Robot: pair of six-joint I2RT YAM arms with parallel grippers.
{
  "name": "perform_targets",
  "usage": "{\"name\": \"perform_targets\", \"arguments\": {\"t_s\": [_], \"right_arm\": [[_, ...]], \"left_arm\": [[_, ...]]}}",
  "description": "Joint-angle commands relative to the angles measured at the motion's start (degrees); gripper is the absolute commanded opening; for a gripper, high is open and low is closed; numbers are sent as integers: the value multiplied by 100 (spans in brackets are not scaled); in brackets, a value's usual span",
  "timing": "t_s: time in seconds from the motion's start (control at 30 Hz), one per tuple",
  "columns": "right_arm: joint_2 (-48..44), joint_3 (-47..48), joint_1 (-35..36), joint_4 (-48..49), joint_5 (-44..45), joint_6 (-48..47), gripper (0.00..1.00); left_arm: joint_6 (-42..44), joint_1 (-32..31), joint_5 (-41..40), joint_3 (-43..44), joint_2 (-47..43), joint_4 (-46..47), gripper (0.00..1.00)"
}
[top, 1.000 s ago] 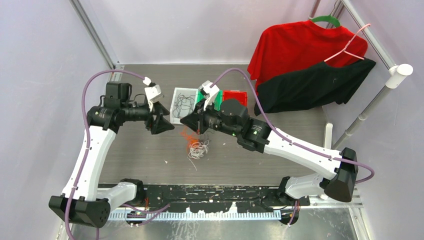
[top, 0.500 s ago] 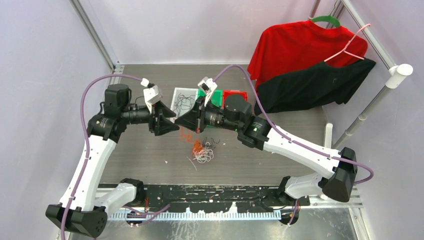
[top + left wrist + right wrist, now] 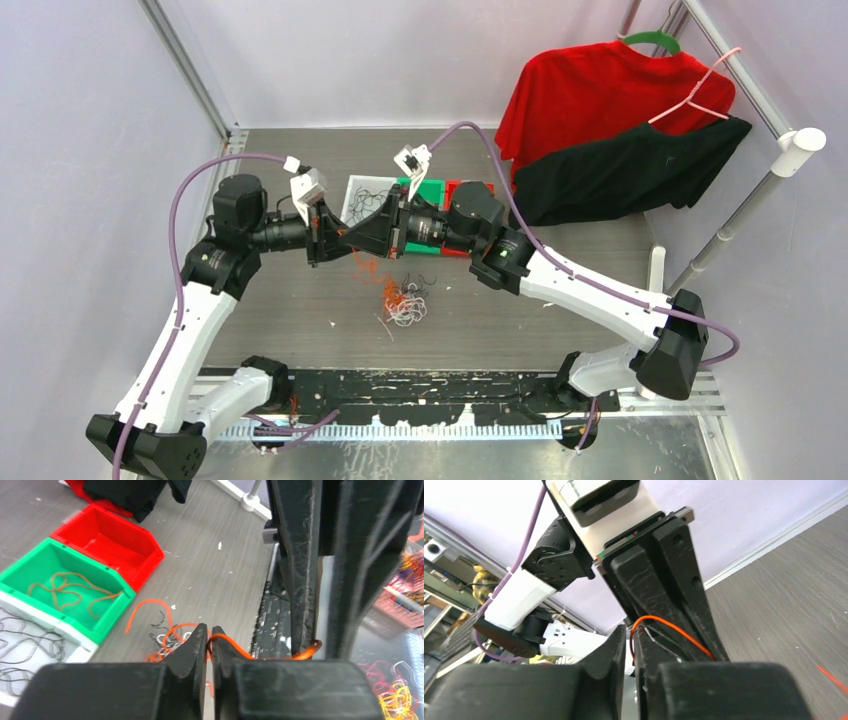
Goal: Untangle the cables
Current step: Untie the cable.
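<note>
Orange cable [image 3: 235, 647]: a short span is up off the table, strung tip to tip between my two grippers. In the left wrist view it leaves the slit of my left gripper [image 3: 210, 632] and runs to the right. It ends at the foot of the right gripper's fingers [image 3: 300, 580], which stand to the right of mine. In the right wrist view the same span bows upward in a small arc.

Long axis of the span: along the line joining the two tips, left to right in the top view. Both arms are equally near it, nose to nose.

Left gripper: jaws pressed nearly together, with the cord pinched in the slit.
Right gripper [image 3: 630, 630]: jaws also nearly together and the cord enters at their tips. I cannot tell whether they grip it or only touch it.

Below the meeting point, loose orange strands trail down toward the tangle [image 3: 402, 300] of orange, white and black cords on the table [image 3: 300, 320]. The heap lies to the near side of the tips, closer to my right arm.

Beyond: the green bin [image 3: 65, 580] has a cord coiled inside, the red bin [image 3: 107, 540] is beside it, and the white bin [image 3: 30, 645] holds black cords.

Judgement: the next move turns on that left-right axis. Drawing my left gripper back along it should lift the strand clear of the heap, but any snag below would drag the heap with it.
</note>
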Motion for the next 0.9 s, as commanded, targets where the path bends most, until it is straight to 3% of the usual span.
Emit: {"name": "perform_targets", "arguments": {"t_s": [0.0,0.13,0.4,0.53,0.87], "right_arm": [[-141,26,28,501,-274,218,25],[-460,-325,-78,472,-138,117,46],[-1580,-1002,-319,-560,1909,-840,57],[-1291,-954,-310,-481,1686,-790,62],[-762,-823,-272,-153,1225,-665,63]], "left_arm": [[-553,-28,-347,-2,-97,870,0],[-872,-21,-408,110,-116,1234,0],[-410,-21,-85,585,-202,862,0],[-312,-22,-62,730,-139,785,0],[-238,-22,-19,1077,-27,759,0]]}}
